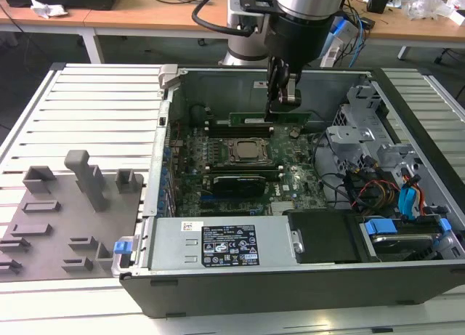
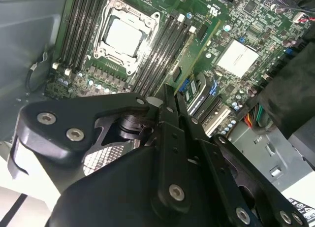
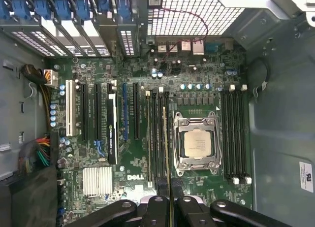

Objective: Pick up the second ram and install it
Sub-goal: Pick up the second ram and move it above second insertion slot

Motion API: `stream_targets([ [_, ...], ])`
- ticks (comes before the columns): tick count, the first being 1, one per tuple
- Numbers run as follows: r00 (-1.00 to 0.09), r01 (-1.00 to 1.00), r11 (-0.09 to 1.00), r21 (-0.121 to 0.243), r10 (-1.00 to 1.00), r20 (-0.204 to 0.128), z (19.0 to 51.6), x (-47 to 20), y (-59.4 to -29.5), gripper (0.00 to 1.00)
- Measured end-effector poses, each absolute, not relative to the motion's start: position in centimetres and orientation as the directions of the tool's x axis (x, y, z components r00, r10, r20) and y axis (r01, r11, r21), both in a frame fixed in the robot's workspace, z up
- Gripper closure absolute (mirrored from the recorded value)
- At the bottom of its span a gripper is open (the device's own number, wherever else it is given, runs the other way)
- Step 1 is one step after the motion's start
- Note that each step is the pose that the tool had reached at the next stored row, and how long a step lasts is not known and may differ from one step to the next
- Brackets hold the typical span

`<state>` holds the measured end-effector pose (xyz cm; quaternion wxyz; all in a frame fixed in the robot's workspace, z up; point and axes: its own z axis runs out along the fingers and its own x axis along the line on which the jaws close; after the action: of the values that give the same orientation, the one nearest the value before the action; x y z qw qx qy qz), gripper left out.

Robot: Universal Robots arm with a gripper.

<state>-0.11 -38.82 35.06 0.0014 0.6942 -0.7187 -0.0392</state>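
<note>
The second ram [image 1: 267, 120], a narrow green stick, hangs level inside the open computer case, above the black memory slots [image 1: 231, 129] on the near side of the processor socket [image 1: 247, 152]. My gripper [image 1: 284, 111] is shut on the stick's top edge near its middle. In the first wrist view the second ram [image 3: 167, 138] [image 2: 197, 52] appears edge-on, running out from between the fingertips [image 3: 158, 203] [image 2: 170, 101]. It lines up along the memory slots [image 3: 155, 138] beside the processor socket [image 3: 197, 143]. Whether it touches a slot I cannot tell.
The green motherboard [image 1: 294, 179] fills the case floor, with case walls [image 1: 166, 131] all around. Cables and a drive cage [image 1: 378, 168] crowd the exterior view's right. A power supply [image 1: 232, 244] sits at the near side. A grey tray [image 1: 65, 211] lies outside the case at the exterior view's left.
</note>
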Motion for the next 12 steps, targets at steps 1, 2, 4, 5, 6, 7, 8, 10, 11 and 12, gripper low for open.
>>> stream_targets([
  [1,-0.036,-0.998,0.033,0.058,-0.998,-0.052,34.9,-0.1,-38.8,0.87],
  [2,-0.036,-0.998,0.033,0.058,-0.998,-0.052,34.9,-0.1,-38.8,0.87],
  [4,-0.036,-0.998,0.033,0.058,-0.998,-0.052,34.6,-0.1,-38.4,0.87],
  [5,-0.036,-0.998,0.033,0.058,-0.998,-0.052,34.6,-0.1,-38.0,0.87],
  [6,-0.036,-0.998,0.033,0.058,-0.998,-0.052,34.5,-0.1,-37.8,0.87],
  [7,-0.036,-0.998,0.033,0.058,-0.998,-0.052,34.5,-0.1,-37.6,0.87],
  [8,-0.036,-0.998,0.033,0.058,-0.998,-0.052,34.4,-0.1,-37.5,0.87],
  [10,-0.036,-0.998,0.033,0.058,-0.998,-0.052,34.3,-0.1,-37.5,0.87],
  [11,-0.036,-0.998,0.033,0.058,-0.998,-0.052,34.2,-0.1,-37.5,0.87],
  [12,-0.036,-0.998,0.033,0.058,-0.998,-0.052,34.2,-0.1,-37.5,0.87],
])
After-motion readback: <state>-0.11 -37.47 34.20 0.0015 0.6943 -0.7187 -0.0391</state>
